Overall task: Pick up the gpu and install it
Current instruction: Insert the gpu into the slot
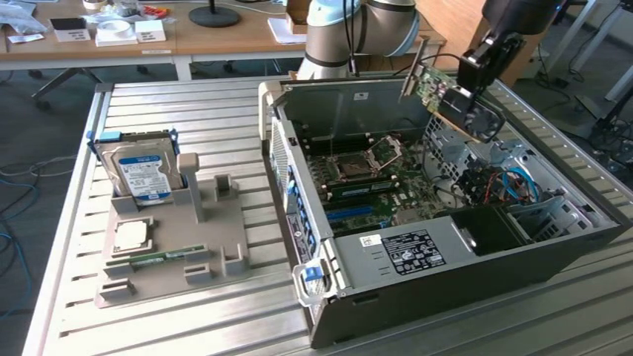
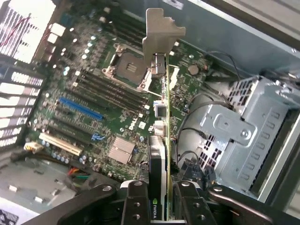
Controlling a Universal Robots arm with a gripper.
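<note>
The jaws are clamped tight on one end of the gpu [image 1: 457,100] [image 2: 158,152], which sticks out from between them, held tilted above the open computer case [image 1: 465,267] and its motherboard [image 2: 93,89].

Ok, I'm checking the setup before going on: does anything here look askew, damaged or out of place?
Nothing looks damaged or spilled. The one thing askew is the gpu: it hangs tilted in the gripper above the open computer case, clear of the motherboard, not in any slot.
</note>
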